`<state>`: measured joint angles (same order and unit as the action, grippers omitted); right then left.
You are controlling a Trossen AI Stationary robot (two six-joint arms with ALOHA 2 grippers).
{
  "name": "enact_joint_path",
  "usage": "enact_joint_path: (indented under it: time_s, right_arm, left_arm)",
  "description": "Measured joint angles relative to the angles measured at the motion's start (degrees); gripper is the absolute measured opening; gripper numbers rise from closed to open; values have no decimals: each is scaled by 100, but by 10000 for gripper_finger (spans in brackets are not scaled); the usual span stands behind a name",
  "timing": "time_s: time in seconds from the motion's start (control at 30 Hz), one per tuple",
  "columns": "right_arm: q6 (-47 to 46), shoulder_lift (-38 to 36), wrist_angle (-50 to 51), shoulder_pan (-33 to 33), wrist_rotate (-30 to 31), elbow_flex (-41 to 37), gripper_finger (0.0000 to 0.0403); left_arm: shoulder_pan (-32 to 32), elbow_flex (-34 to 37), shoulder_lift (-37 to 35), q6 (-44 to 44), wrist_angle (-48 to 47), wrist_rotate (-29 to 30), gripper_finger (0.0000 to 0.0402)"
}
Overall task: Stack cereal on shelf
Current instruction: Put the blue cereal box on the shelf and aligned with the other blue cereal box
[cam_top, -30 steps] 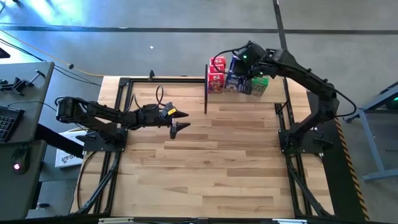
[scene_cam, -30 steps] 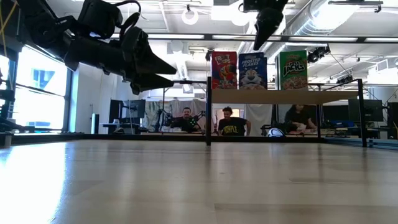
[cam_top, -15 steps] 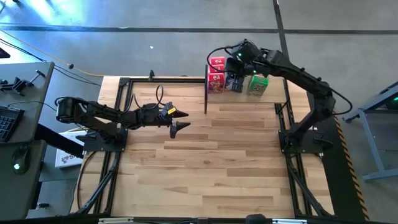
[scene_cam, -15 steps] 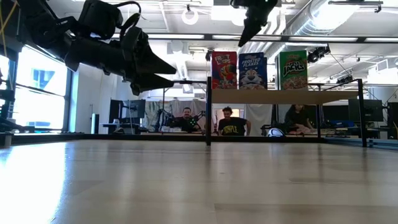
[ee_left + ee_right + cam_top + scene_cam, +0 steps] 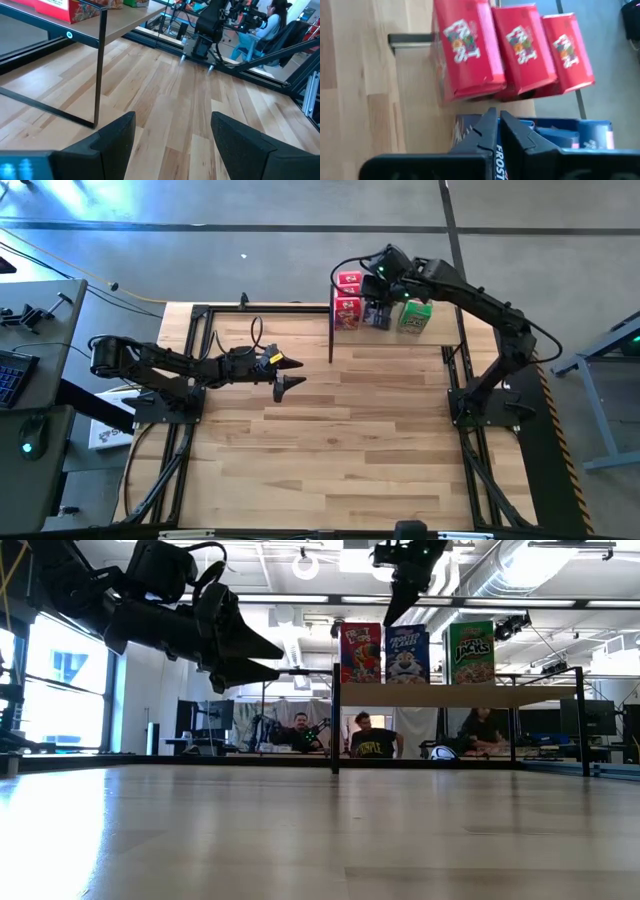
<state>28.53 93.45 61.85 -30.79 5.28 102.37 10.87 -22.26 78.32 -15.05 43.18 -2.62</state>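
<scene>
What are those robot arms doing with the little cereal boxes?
They are lining up cereal boxes on the small shelf. The red boxes, blue boxes and green boxes stand there in rows. The right end effector hangs shut above them, empty. The left end effector waits open over the table.

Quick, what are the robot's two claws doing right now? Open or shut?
Left gripper: open, holding nothing, above the table.
Right gripper: shut, holding nothing, over the blue cereal boxes on the shelf.
</scene>
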Motion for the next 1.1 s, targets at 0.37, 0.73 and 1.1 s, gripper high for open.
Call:
enact_joint_path:
  time_s: [0.37,0.73,1.1]
  right_arm:
    - [-1,-75,89,-18,68,0,5]
    - [-356,-776,942,-266,1051,4,1]
    - [-710,-408,1247,-830,796,-13,0]
  left_arm:
    - [0,0,0,-5,-2,3,250]
    - [0,0,0,-39,-30,-117,250]
    - [2,0,0,-128,-1,-121,250]
